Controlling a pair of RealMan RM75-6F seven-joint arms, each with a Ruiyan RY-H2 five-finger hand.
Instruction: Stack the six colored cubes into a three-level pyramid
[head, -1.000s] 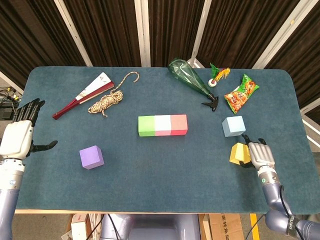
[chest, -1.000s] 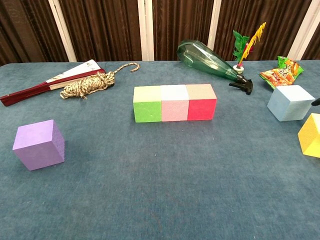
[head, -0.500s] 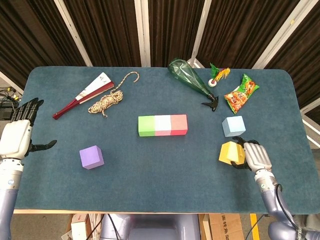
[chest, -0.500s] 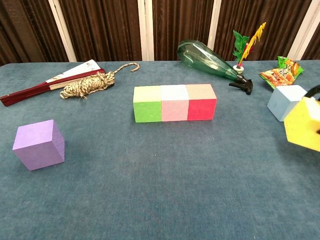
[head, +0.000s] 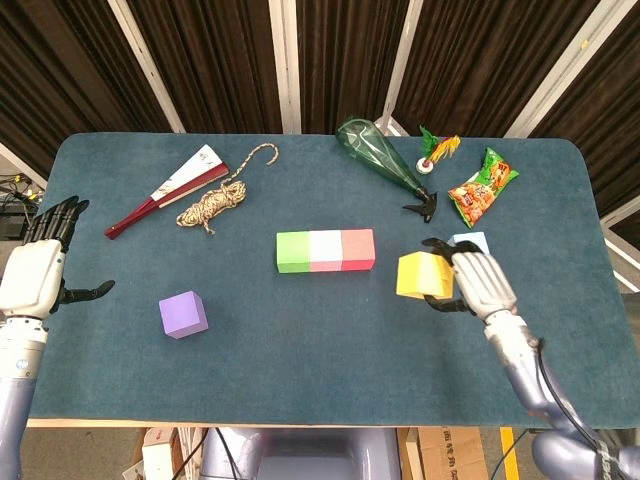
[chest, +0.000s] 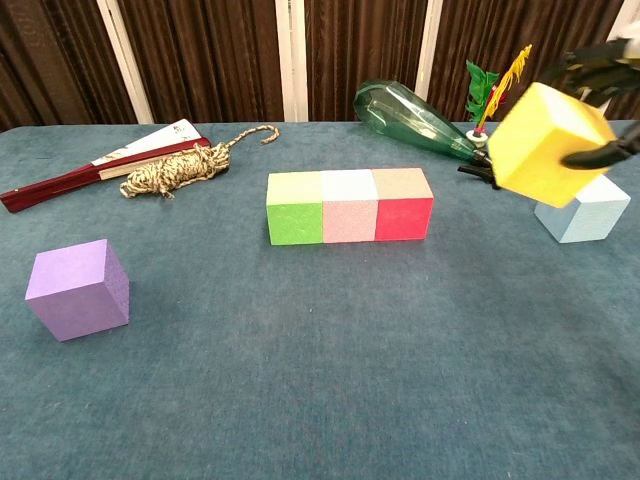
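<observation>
The yellow cube (head: 422, 274) has risen off the tabletop (head: 330, 350) and travelled inward from the right edge, now hanging in the air just right of the row of three cubes, carried by the right hand (head: 474, 284); half a second ago it was lower and further right, beside the light blue cube (chest: 585, 207).

At the left edge, the left hand (head: 36, 272) hovers with its palm facing down, fingers spread and pointing away toward the far edge, thumb stuck out toward the table's middle; it grasps nothing and sits where it did before. The purple cube (head: 183, 314) rests alone on the left half of the tabletop, toward the near edge. Near the far left corner lie a folded fan (head: 170, 188) and a coil of rope (head: 215, 203), the two touching. In the middle, the green cube (head: 293, 251), pink cube (head: 326, 250) and red cube (head: 358, 249) stand pressed side by side in one row, unchanged.

On the right, the right arm reaches up from the near edge; its hand clasps the yellow cube from the right side, fingers curled around it, the cube tilted in the chest view. The light blue cube stays on the table behind the hand. By the far edge lie a green bottle (head: 375, 155), a feathered shuttlecock (head: 434, 152) and a snack bag (head: 483, 186).
</observation>
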